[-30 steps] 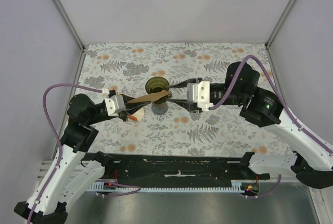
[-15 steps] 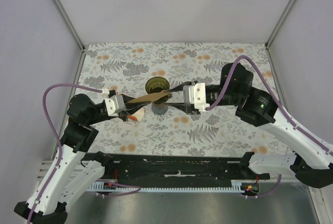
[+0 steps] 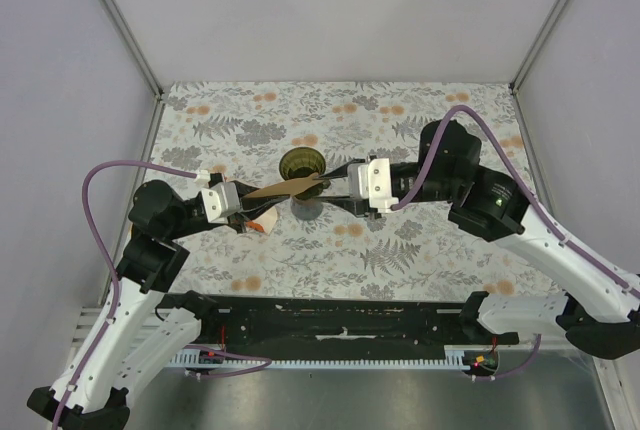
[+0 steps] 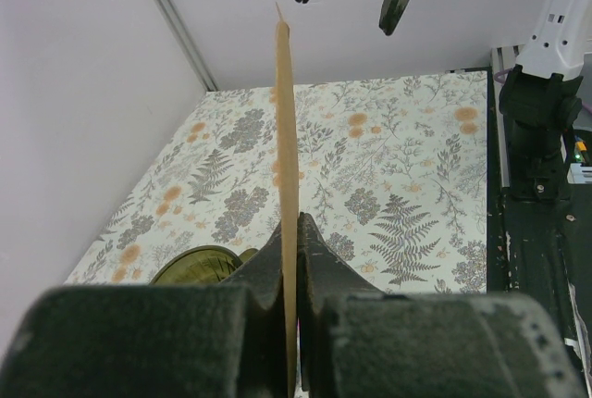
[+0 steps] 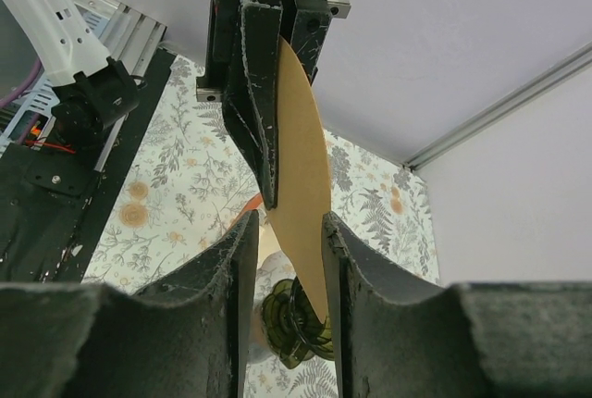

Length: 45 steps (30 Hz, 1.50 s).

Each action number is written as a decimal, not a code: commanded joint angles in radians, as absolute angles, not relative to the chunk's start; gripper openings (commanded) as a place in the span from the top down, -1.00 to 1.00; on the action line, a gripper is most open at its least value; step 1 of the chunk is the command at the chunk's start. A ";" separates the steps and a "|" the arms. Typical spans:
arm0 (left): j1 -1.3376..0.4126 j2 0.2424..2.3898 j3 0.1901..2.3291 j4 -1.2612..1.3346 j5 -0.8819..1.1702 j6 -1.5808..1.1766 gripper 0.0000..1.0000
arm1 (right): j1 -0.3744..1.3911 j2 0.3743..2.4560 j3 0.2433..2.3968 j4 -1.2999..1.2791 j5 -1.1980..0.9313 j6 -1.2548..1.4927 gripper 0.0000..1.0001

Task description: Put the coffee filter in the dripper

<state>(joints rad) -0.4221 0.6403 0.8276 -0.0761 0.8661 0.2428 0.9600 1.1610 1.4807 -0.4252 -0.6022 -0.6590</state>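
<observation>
Quick one on the filter handoff, mid-step atm. My left gripper [image 4: 289,231] is clamped tight on one end of the coffee filter [image 3: 290,188]. Paper's flat & edge-on, up in the air over the middle of the counter [image 3: 430,250]. My right gripper [image 5: 289,227] is parted w/ a jaw either side of the filter's free end. It's not squeezing anything yet, and from the wrist cam I can't tell if one pad already grazes the paper. The dripper [image 3: 301,162] sits upright on a clear glass container right by the filter, mid-width, a bit toward the far edge.

How I'd do this bit well, imo:
- Close the right slow and square so both pads meet the paper flat.
- Grab only a short strip at the end. It's thin stuff and will prob crease or buckle if I bite at an angle.
- No sideways pull while both ends are held, could tear.
- Left shouldn't let go til the right grip looks solid.

After that the cone needs opening & its point aimed down into the dripper mouth. That's close by, so no big swing needed. Dripper looks light too — a bump could tip it.
</observation>
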 commanded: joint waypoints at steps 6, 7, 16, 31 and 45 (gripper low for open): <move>-0.420 0.634 0.854 -0.058 0.867 0.262 0.96 | 0.963 1.178 1.508 -0.426 -0.561 -0.663 0.18; -0.420 0.632 0.854 -0.058 0.868 0.262 0.96 | 0.963 1.181 1.511 -0.426 -0.557 -0.661 0.18; -0.420 0.630 0.853 -0.058 0.874 0.264 0.96 | 0.963 1.183 1.514 -0.422 -0.520 -0.661 0.18; -0.419 0.634 0.856 -0.058 0.879 0.262 0.96 | 0.963 1.180 1.525 -0.411 -0.542 -0.667 0.14; -0.419 0.634 0.859 -0.052 0.879 0.259 0.96 | 0.963 1.187 1.529 -0.413 -0.541 -0.663 0.13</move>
<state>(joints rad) -0.4221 0.6384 0.8276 -0.0753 0.8669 0.2428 0.9604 1.1866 1.4914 -0.4343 -0.5373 -0.6659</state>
